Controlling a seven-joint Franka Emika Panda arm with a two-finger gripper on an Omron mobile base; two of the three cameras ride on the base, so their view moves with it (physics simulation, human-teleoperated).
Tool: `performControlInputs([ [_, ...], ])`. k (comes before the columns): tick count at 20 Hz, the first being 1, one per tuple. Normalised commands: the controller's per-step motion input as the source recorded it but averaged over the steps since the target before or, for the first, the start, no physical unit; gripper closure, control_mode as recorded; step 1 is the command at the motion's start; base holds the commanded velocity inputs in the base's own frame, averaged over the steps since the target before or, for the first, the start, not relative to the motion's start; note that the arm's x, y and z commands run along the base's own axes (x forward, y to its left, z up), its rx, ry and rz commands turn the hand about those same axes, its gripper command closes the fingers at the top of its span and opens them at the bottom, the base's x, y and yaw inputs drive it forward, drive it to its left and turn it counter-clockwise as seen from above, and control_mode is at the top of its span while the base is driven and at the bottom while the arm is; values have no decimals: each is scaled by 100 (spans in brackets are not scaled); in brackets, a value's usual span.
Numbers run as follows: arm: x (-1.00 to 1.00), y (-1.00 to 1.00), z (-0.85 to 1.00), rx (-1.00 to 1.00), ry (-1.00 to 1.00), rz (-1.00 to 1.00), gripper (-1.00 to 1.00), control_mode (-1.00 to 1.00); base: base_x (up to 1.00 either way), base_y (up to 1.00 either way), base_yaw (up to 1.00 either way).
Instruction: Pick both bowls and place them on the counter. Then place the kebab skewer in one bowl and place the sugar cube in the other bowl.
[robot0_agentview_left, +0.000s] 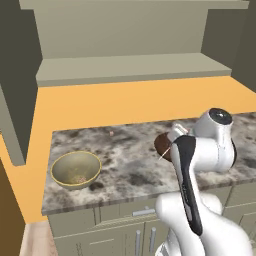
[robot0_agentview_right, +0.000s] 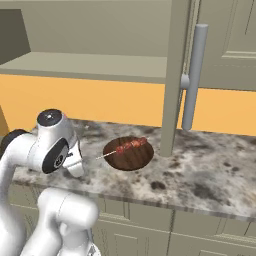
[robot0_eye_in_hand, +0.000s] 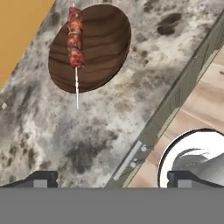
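Note:
A wide dark brown bowl (robot0_eye_in_hand: 103, 52) (robot0_agentview_right: 131, 158) stands on the speckled counter (robot0_eye_in_hand: 100, 127) (robot0_agentview_left: 130, 167). The kebab skewer (robot0_eye_in_hand: 75, 39) (robot0_agentview_right: 131, 145) lies in it, its bare stick poking out over the rim. Far to the left on the counter stands the beige-olive bowl (robot0_agentview_left: 76, 169), upright. The sugar cube (robot0_eye_in_hand: 4, 106) (robot0_agentview_left: 111, 133) lies as a tiny pale speck on the stone near the back edge. My gripper (robot0_eye_in_hand: 113, 179) hangs open above the counter's front edge, apart from the brown bowl, with nothing between its fingertips (robot0_eye_in_hand: 41, 178). In the left base view my arm hides most of the brown bowl (robot0_agentview_left: 161, 144).
An open cabinet door with a long grey handle (robot0_agentview_right: 193, 75) stands just right of the brown bowl. Behind the counter lie the orange surface (robot0_agentview_left: 125, 102) and the olive-grey shelf (robot0_agentview_left: 130, 67). Pale olive cabinet fronts (robot0_agentview_left: 115, 235) and wood floor (robot0_eye_in_hand: 197, 109) are below.

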Motion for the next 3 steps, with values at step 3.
performControlInputs([
  [3,-41,27,25,-7,-11,-2,-100,-100,0,0,0],
])
